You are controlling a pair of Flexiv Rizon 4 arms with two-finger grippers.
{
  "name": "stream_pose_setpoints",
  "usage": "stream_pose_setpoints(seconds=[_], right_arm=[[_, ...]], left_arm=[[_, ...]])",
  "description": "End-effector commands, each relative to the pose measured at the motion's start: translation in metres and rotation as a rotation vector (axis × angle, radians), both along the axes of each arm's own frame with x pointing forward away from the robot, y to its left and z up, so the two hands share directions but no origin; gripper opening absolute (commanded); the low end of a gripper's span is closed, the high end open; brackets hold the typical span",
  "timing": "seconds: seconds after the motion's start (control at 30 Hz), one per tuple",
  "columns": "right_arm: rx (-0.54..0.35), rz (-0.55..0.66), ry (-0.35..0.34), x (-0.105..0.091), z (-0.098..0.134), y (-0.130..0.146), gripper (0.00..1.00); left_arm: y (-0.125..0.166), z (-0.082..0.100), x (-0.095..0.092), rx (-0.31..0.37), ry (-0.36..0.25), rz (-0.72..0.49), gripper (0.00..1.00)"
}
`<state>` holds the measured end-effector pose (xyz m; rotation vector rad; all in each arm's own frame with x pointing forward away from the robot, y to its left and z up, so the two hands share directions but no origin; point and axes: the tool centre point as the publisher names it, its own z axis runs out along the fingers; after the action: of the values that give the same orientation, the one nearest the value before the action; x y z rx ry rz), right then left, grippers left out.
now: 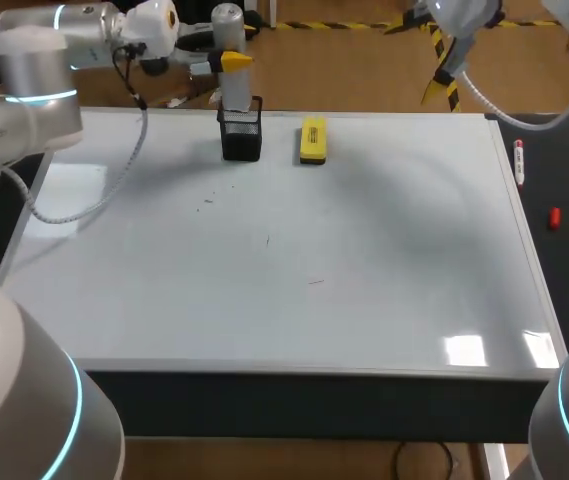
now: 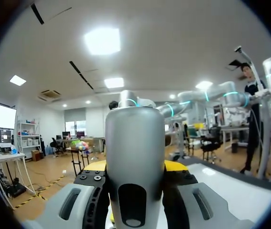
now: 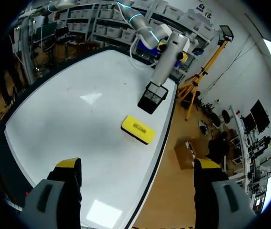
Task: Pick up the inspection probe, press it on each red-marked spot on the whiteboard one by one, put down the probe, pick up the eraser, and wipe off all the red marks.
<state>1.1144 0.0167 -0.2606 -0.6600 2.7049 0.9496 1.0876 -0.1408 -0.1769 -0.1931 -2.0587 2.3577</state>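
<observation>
Holding the inspection probe [image 1: 234, 92] upright, your left gripper [image 1: 234, 62] is clamped on it, its lower end at the mouth of the black mesh holder [image 1: 241, 138] by the far edge of the whiteboard [image 1: 364, 260]. Keep it vertical to clear the mesh. Your right gripper [image 3: 137, 164] hangs spread wide. The label on the eraser [image 1: 312, 139] is unreadable.

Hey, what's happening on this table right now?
The left gripper is closed on the inspection probe, whose lower end sits at the black mesh holder at the far edge of the whiteboard. The yellow eraser lies untouched beside the holder. The right gripper hangs open above the board's edge, holding nothing. A short red mark shows on the board.
</observation>
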Motion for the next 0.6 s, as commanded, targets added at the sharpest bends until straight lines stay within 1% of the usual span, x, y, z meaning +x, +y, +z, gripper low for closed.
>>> stream_pose_setpoints(seconds=[0.03, 0.3, 0.6], right_arm=[[-0.005, 0.002, 0.001, 0.000, 0.001, 0.000, 1.00], [-0.005, 0.002, 0.001, 0.000, 0.001, 0.000, 1.00], [-0.005, 0.002, 0.001, 0.000, 0.001, 0.000, 1.00]], left_arm=[[-0.003, -0.004, 0.008, 0.001, -0.005, -0.064, 0.00], [-0.005, -0.015, 0.014, 0.003, 0.006, -0.050, 0.00], [-0.007, -0.033, 0.016, 0.012, 0.025, -0.024, 0.00]])
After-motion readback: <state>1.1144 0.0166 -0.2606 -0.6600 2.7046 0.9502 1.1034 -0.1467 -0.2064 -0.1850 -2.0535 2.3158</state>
